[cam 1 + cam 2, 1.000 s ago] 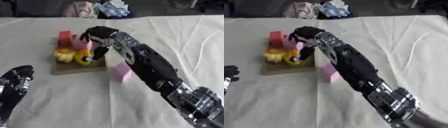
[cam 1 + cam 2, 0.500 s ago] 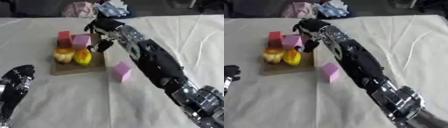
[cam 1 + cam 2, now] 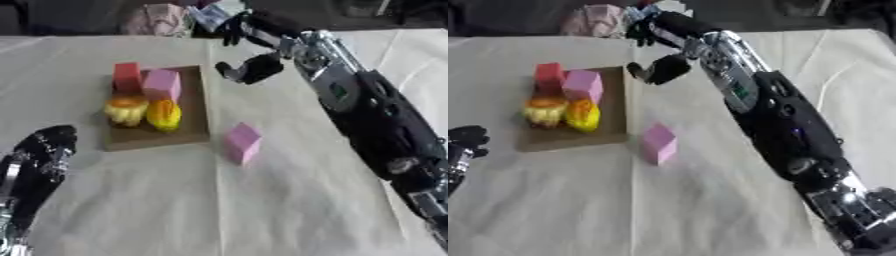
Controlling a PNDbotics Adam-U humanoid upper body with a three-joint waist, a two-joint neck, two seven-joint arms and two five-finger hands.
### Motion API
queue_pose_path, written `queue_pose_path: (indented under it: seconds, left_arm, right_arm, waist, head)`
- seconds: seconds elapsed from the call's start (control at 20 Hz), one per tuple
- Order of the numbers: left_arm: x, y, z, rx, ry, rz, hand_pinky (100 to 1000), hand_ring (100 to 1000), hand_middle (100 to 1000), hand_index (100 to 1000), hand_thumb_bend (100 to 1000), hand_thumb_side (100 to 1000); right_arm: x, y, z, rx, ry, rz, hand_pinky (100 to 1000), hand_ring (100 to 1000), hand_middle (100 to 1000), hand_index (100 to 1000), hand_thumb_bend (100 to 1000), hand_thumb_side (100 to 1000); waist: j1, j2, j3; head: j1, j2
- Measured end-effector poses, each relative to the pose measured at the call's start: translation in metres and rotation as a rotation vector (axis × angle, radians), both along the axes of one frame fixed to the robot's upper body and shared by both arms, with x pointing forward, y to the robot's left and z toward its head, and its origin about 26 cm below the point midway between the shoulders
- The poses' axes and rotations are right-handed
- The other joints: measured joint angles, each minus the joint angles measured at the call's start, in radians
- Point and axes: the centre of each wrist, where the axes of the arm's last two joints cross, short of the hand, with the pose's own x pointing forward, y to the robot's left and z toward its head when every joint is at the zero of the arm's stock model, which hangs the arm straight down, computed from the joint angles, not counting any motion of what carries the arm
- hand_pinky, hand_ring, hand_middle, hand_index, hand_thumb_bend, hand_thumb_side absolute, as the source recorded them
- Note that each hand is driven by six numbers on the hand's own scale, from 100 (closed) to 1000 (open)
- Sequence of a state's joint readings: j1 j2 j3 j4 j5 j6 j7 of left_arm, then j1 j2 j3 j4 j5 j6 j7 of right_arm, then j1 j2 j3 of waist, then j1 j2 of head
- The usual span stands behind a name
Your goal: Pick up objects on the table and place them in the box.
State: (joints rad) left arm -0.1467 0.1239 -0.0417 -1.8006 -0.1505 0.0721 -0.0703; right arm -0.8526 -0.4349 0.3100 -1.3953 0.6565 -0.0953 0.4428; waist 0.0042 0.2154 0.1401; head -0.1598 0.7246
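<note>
Change: a second ago our right hand [image 3: 254, 62] was low over the box [image 3: 197, 107], among the things inside it; half a second ago it was lifting off; now it hangs past the box's far right corner, above the cloth [image 3: 289, 200]; the pink cube in the box [image 3: 161, 84] appears where the hand was, so we judge it was just set down there.
Meaning for the task: one more placement looks finished; the hand has cleared the box and is free for the next pick.
Box contents: a red cube [image 3: 127, 76] at the far left; the pink cube in the box just right of it, touching; two yellow-orange rounded things [image 3: 145, 111] side by side nearer us; we cannot tell what they are.
Still out: a pink block on the cloth [image 3: 241, 142], near and to the right of the box, just beside its near right corner; we judge it the next thing to fetch.
Right hand: empty; thumb and fingers spread apart and only slightly bent; touching nothing we can see.
Left hand [image 3: 42, 157]: idle at the near left, fingers slightly bent, holding nothing.
Next move, as we judge: bring the right hand back toward us and down onto the block on the cloth.
</note>
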Motion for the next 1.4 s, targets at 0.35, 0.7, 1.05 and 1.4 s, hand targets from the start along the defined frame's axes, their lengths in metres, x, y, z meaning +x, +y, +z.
queue_pose_path:
  seconds: [0.35, 0.7, 1.05, 1.4]
  left_arm:
    - [0.000, 0.002, 0.000, 0.003, 0.001, 0.008, 758, 777, 710, 748, 205, 570]
    - [0.000, 0.003, 0.000, 0.007, 0.001, 0.009, 758, 778, 711, 748, 205, 570]
    - [-0.001, 0.003, -0.001, 0.007, 0.002, 0.010, 758, 779, 712, 748, 204, 571]
    - [-0.001, 0.003, -0.001, 0.007, 0.003, 0.009, 758, 779, 712, 748, 204, 570]
  right_arm:
    - [-0.028, -0.023, -0.013, -0.149, 0.162, 0.157, 877, 812, 772, 916, 316, 433]
    - [-0.042, -0.019, -0.022, -0.333, 0.255, 0.277, 904, 842, 804, 931, 377, 410]
    - [-0.034, -0.011, -0.027, -0.402, 0.218, 0.285, 925, 863, 838, 938, 390, 383]
    - [-0.017, -0.002, -0.045, -0.449, 0.229, 0.276, 933, 871, 843, 935, 387, 386]
  waist:
    - [0.000, 0.000, -0.007]
    - [0.000, 0.000, -0.009]
    - [0.000, -0.001, -0.008]
    - [0.000, -0.001, -0.003]
  head:
    - [0.010, 0.000]
    - [0.013, 0.000]
    - [0.013, -0.001]
    - [0.008, -0.001]
